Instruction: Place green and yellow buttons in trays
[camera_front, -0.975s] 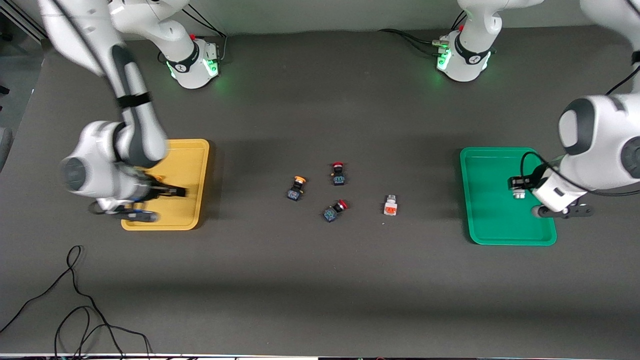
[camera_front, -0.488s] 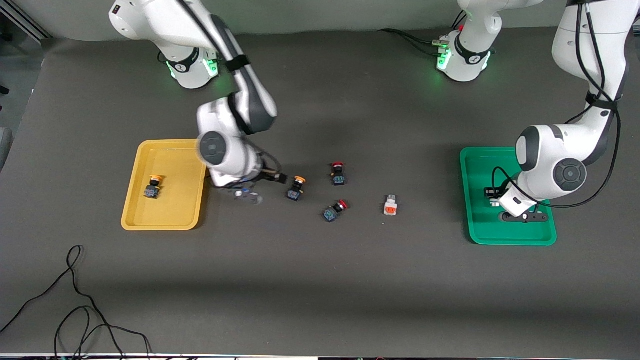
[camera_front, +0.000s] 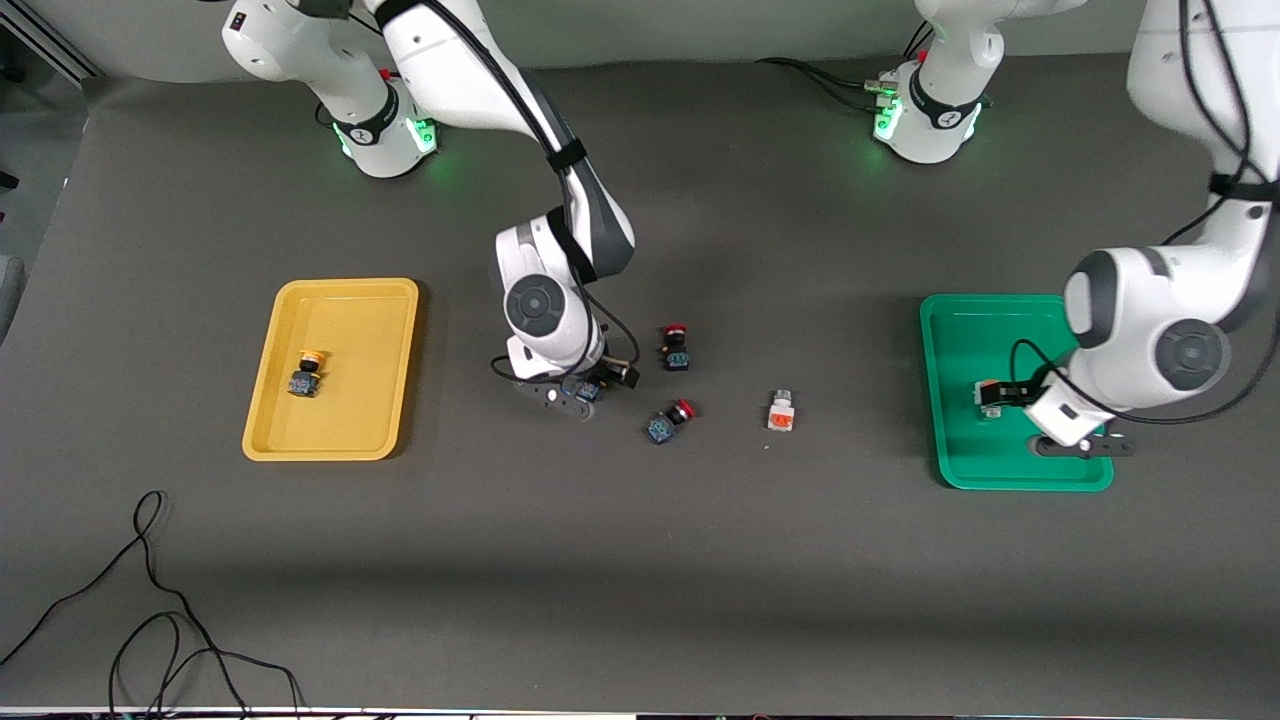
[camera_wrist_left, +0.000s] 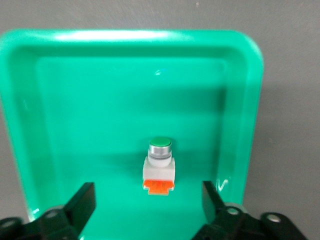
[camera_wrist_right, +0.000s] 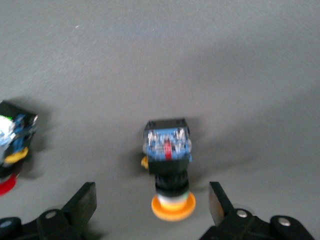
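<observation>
1. Right gripper (camera_front: 590, 392) has swung from the yellow tray (camera_front: 395, 300) to mid-table since a second ago; it now hangs just over the loose yellow button (camera_wrist_right: 168, 162), fingers spread wide on either side of it, nothing held.
2. It left one yellow button in the tray (camera_front: 306, 373), lying toward the rim nearest the right arm's end of the table. So yellow is half done.
3. Left gripper (camera_front: 1000, 397) is over the green tray (camera_front: 945, 320), jaws wide and empty. A green button in the tray (camera_wrist_left: 159, 165) lies on the floor between the fingers, released. Half a second ago the gripper sat lower over that spot, so we read this as a drop just completed.
4. Second green button (camera_front: 781, 411) is on the bare table between the red pair and the green tray.
5. Two red buttons (camera_front: 677, 348) (camera_front: 669, 421) lie close to the right gripper's target; we judge a stray nudge the main risk on closing.
6. Remaining, by our count: one yellow, one green.
</observation>
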